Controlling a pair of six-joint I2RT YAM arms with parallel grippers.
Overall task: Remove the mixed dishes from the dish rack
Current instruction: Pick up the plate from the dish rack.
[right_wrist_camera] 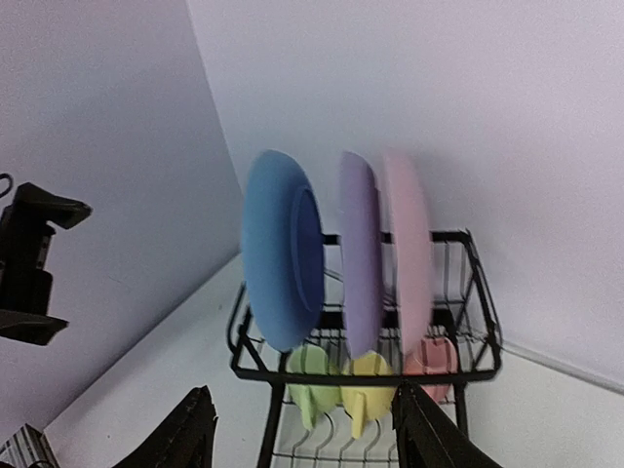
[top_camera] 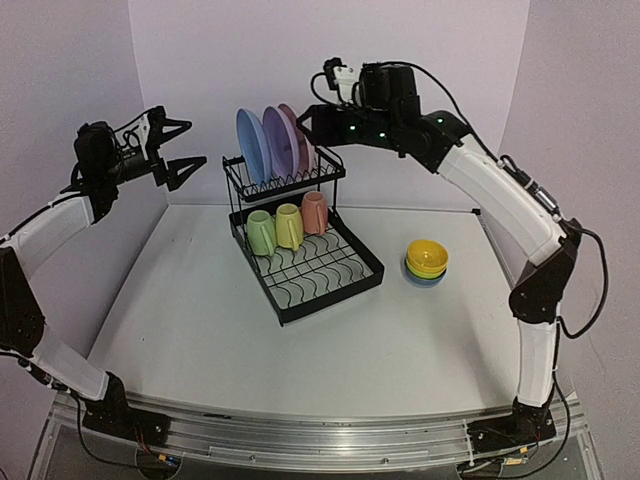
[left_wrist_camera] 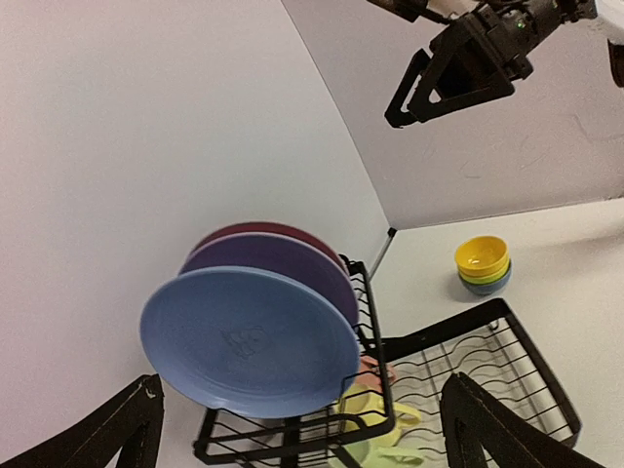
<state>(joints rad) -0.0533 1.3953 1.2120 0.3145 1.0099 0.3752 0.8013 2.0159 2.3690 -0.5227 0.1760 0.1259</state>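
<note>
Table (top_camera: 200, 330) bears stacked bowls (top_camera: 427, 262), outside right-wrist view.

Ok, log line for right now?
bowls: stacked on table | plates: three in rack top | mugs: three in rack base | left gripper: open, raised left of rack | right gripper: open, raised by plates

Two slim robot arms were bolted to a silver rail (top_camera: 300, 435). The left arm (top_camera: 45, 235) and right arm (top_camera: 500, 205) wore smooth white shells over their long links, with matte black joints between. Black base blocks (top_camera: 510, 435) sat directly on the rail. A black cable (top_camera: 595, 290) looped beside the right arm, above the rail. Small green lights (top_camera: 378, 137) glowed on its black wrist housing. The left claw (top_camera: 195, 143) and right claw (top_camera: 303, 128) were black, each with two angular, pointed fingers.
</note>
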